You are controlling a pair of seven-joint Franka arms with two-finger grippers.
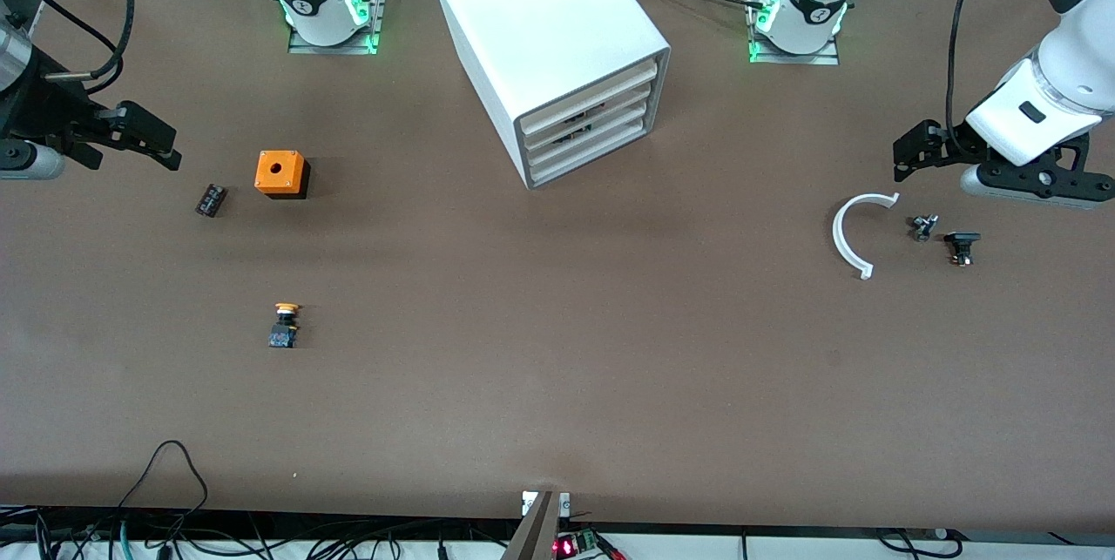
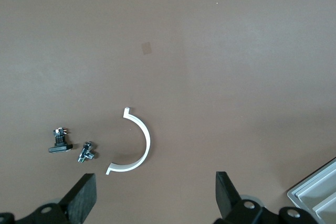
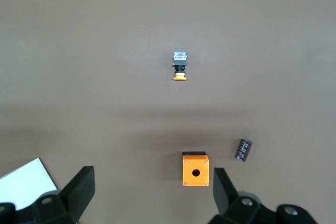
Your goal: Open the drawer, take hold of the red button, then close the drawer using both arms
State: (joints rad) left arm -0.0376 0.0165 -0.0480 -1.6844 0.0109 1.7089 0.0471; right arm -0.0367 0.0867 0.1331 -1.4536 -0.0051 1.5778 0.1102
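Spanning wall to wall, brown tabletop

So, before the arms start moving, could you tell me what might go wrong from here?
1. The cabinet sits at an angle, so a pull on the middle drawer might slide or turn the whole cabinet.
2. The yellow-capped button lies in the open and could be taken for the red one, which is not in sight.
3. Both the left gripper and right gripper hang open, away from the cabinet.

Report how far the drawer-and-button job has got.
Nothing looks done: the middle drawer of the cabinet sits shut. Nothing is in hand; the left claw and right claw hover open and empty at the table's ends. No red button shows. Opening, grabbing and closing remain.
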